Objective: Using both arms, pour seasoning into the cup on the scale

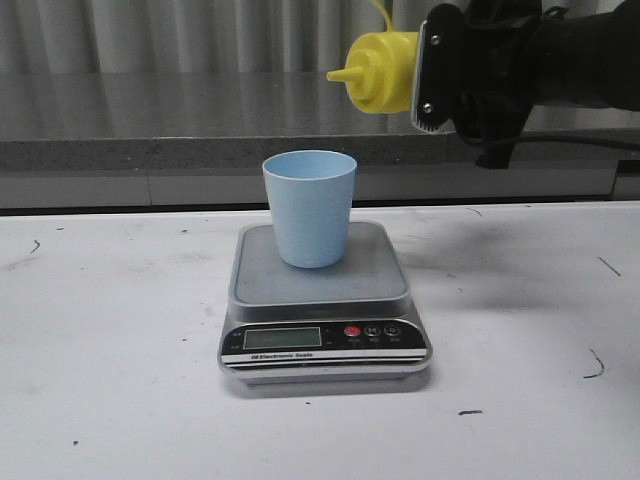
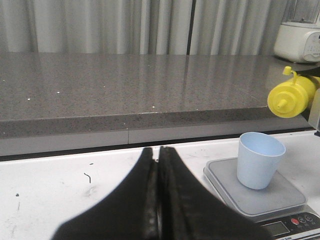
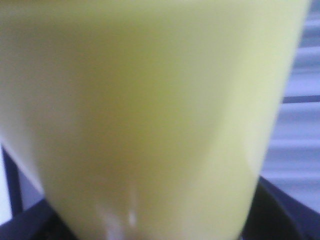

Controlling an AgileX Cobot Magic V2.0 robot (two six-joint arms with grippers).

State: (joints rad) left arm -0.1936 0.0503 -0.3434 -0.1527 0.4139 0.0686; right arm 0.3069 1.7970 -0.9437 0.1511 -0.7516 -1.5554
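My right gripper [image 1: 440,70] clamps the seasoning bottle [image 1: 382,70] sideways, nozzle at nine o'clock, above the cup [image 1: 309,207] on the scale [image 1: 322,318]. My left gripper [image 2: 157,200] is closed and empty.

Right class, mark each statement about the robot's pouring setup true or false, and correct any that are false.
1. The cup stands upright on the scale. True.
2. The right claw holds the seasoning bottle tipped sideways, nozzle towards the cup. True.
3. The left claw grips the cup. False: its fingers are closed on nothing, apart from the cup.
4. The cup lies on the table beside the scale. False: it stands on the platform.
5. The bottle is red. False: it is yellow.
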